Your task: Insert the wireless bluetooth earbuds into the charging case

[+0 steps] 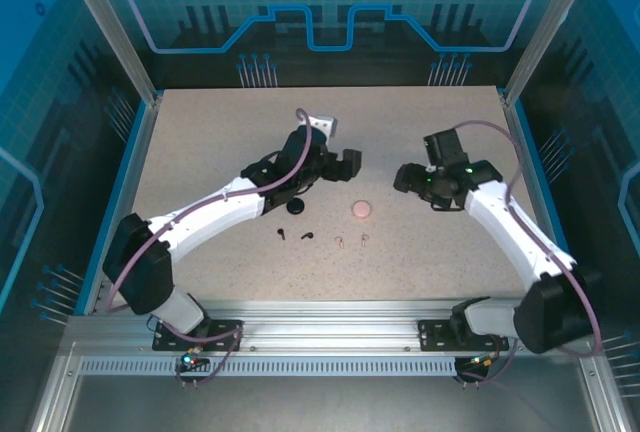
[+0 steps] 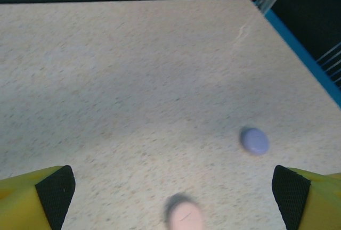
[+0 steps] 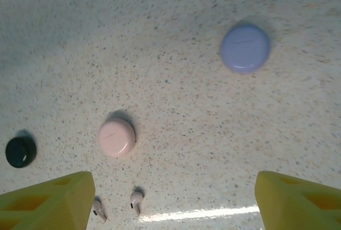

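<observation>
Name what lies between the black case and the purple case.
The pink case, nearer the black case than the purple case and slightly off the straight line; the right wrist view shows it.

Three round cases: a black case [image 3: 21, 152], a pink case [image 3: 116, 137], a purple case [image 3: 244, 48]. Four earbuds visible: two black earbuds [image 1: 282, 233] [image 1: 307, 236], two pink earbuds [image 3: 98, 208] [image 3: 136, 200].

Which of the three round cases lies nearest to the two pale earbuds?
The pink case, right beside the pale earbuds. The black case lies farther to one side, and the purple case is the farthest away.
</observation>
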Tool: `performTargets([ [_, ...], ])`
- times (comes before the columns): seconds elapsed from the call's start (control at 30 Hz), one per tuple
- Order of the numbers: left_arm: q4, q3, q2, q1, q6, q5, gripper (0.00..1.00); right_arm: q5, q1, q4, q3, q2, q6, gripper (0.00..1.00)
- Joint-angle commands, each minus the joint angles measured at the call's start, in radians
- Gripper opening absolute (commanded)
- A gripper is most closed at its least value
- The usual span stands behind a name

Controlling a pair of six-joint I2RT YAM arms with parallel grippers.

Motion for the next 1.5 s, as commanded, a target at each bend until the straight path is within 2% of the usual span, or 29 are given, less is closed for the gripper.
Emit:
performTargets([
  [0.0,0.158,-0.09,-0.102,0.029,-0.016,-0.019,0.99,0.006,0.055,0.031,0.082,0.095,-0.104,0.8],
  [0.07,0.204,-0.156,-0.148,0.031,-0.042,-0.083,0.99,0.003,0.085,0.04,0.122,0.17,-0.151,0.81],
  [0.17,0.285,-0.259,-0.221,0.057,-0.07,-0.108,0.99,-0.007,0.121,0.027,0.2,0.297,-0.213,0.81],
  [0.27,0.24,-0.278,-0.267,0.082,-0.122,-0.174,0.99,-0.003,0.152,-0.015,0.284,0.418,-0.248,0.81],
  [0.5,0.131,-0.268,-0.299,0.125,-0.1,-0.142,0.99,0.054,0.23,-0.134,0.439,0.625,-0.256,0.81],
  [0.6,0.163,-0.308,-0.315,0.14,-0.125,-0.143,0.99,0.085,0.246,-0.161,0.466,0.675,-0.216,0.8],
  [0.87,0.132,-0.342,-0.338,0.161,-0.179,-0.169,0.99,0.068,0.263,-0.147,0.436,0.723,-0.145,0.79],
  [1.07,0.062,-0.314,-0.297,0.162,-0.25,-0.241,0.99,0.056,0.287,-0.129,0.414,0.743,-0.143,0.78],
  [1.13,0.036,-0.304,-0.289,0.161,-0.233,-0.238,0.99,0.058,0.29,-0.129,0.41,0.751,-0.14,0.78],
  [1.27,0.04,-0.3,-0.277,0.161,-0.132,-0.153,0.99,0.06,0.294,-0.122,0.405,0.764,-0.131,0.77],
  [1.37,-0.027,-0.259,-0.254,0.162,-0.141,-0.153,0.99,0.059,0.294,-0.123,0.404,0.774,-0.128,0.76],
  [1.47,-0.013,-0.262,-0.257,0.161,-0.139,-0.148,0.99,0.064,0.295,-0.122,0.393,0.774,-0.125,0.75],
])
